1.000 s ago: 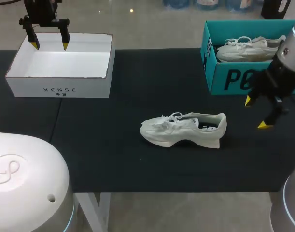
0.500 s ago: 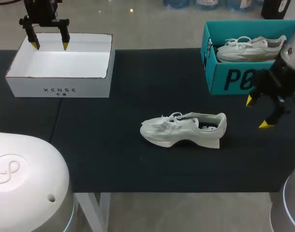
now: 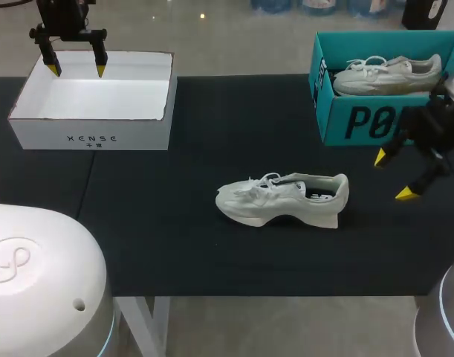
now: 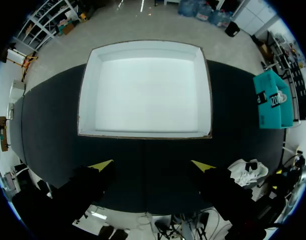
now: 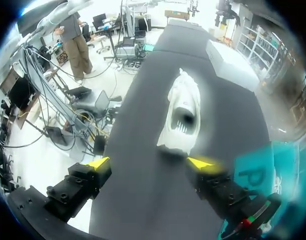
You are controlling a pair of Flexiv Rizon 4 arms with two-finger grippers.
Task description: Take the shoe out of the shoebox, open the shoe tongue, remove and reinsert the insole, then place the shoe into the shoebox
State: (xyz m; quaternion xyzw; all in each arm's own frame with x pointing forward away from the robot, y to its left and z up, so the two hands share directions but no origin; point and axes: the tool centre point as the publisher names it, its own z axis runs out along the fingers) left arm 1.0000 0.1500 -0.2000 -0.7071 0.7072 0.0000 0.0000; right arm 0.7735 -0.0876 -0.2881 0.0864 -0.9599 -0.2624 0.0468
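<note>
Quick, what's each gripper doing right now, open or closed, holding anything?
Left gripper: open, holding nothing.
Right gripper: open, holding nothing.

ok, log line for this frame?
shoe: upright on table | left pincer: open, over white box | right pincer: open, empty, near shoe heel | teal box: holds second shoe

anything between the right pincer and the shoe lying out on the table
Nothing, only bare black tabletop separates the right pincer from the shoe. The head view shows it; the right wrist view agrees.
</note>
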